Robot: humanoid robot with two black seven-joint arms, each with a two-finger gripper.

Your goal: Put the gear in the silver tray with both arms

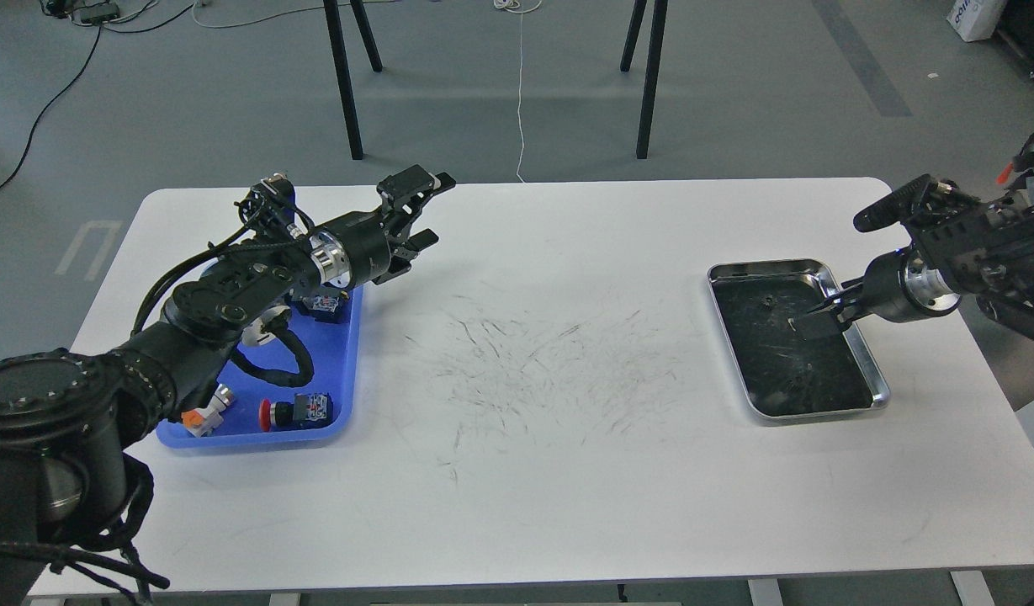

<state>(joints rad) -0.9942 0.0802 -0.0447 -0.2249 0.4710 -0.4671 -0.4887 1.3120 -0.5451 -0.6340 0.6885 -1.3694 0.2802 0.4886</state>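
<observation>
The silver tray (767,266) lies on the right side of the white table (533,471). Its dark floor shows small dark gear-like shapes (767,300) that I cannot make out clearly. My right gripper (819,316) reaches in from the right and hangs low over the tray's right half. Its dark fingers blend with the tray floor, so I cannot tell whether they are open or holding anything. My left gripper (435,212) is open and empty, raised just past the blue bin's far right corner and pointing right.
A blue plastic bin (342,402) stands at the left, holding a red push button (272,413), an orange-and-white part (202,417) and other small parts, partly hidden by my left arm. The table's middle is scratched. Black stand legs (348,101) rise behind the table.
</observation>
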